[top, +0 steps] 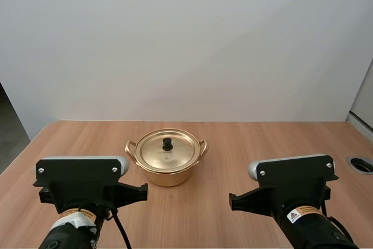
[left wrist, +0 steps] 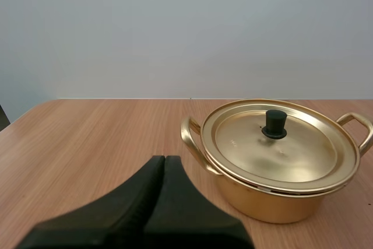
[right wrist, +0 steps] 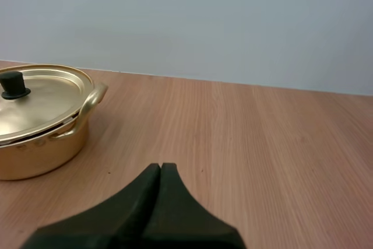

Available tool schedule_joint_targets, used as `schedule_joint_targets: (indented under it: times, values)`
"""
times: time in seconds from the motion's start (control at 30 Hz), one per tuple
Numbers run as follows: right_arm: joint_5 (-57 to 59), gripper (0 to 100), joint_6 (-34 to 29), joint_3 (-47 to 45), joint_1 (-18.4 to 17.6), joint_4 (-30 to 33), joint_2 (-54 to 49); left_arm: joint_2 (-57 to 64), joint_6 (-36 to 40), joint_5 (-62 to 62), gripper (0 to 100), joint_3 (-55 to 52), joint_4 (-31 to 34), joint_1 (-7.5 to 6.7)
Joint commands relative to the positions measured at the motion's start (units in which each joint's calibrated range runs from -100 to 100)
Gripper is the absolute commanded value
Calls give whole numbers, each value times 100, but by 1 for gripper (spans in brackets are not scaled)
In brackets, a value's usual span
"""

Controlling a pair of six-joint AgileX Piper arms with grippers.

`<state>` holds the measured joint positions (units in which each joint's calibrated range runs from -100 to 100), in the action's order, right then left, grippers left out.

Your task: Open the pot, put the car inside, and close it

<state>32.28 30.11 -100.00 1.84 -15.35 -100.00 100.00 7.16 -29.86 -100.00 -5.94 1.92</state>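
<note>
Golden metal, polished and round — the pot (top: pixel 167 176) stands upright at the middle of the wood-grain worktop (top: pixel 274 144). Its shallow domed lid (top: pixel 156 153) is seated flat, with a black knob (top: pixel 167 143) on top. Two loop handles (top: pixel 130 145) stick out at 9 and 3 o'clock in the high view, so the long axis runs straight across. My left hand (left wrist: pixel 165 164) is clenched on nothing, fingers (left wrist: pixel 145 193) pressed into one dark wedge, with the pot at its 3 o'clock. My right hand (right wrist: pixel 161 170) is clenched likewise — pot at 10 o'clock.
</note>
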Motion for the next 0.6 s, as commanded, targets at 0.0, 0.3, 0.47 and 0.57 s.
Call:
schedule_joint_targets:
  times: [0.0, 0.3, 0.47, 0.57]
  values:
    - [3, 0, -33, 0, 0, 19, 0, 0, -3, -14, 0, 0, -23, 3]
    - [-43, 0, -931, 0, 41, 500, 0, 0, 15, -14, 0, 0, -24, 3]
    - [-56, 0, -1333, 0, 41, 752, 0, 0, 15, -14, 0, 0, -24, 3]
    - [-56, 0, -1582, 0, 41, 762, 0, 0, 15, -14, 0, 0, -24, 3]
